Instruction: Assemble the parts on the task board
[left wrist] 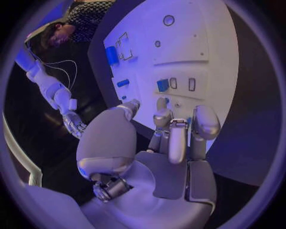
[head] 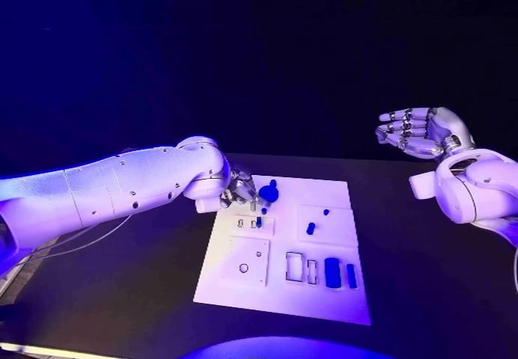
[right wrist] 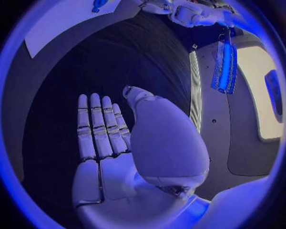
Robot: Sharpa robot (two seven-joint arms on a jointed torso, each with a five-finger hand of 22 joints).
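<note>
The white task board (head: 283,295) lies in the middle of the black table. Near its far left corner stands a round blue part (head: 269,192). My left hand (head: 239,191) hovers right beside it, fingertips (left wrist: 162,106) stretched over the board's edge (left wrist: 214,71) and thumb apart; nothing shows in its grasp, and I cannot tell whether it touches the part. Small blue parts (head: 311,228) stand mid-board, one (left wrist: 162,85) by narrow slots, and two long blue parts (head: 332,271) lie near the front. My right hand (head: 419,133) is raised off the board's right side, its fingers (right wrist: 98,126) straight and empty.
The bare black table (head: 129,292) surrounds the board. A raised square plate with a round hole (head: 246,263) sits at the board's front left. A corner of the board (right wrist: 66,24) and my left arm (right wrist: 190,12) lie far from the right hand.
</note>
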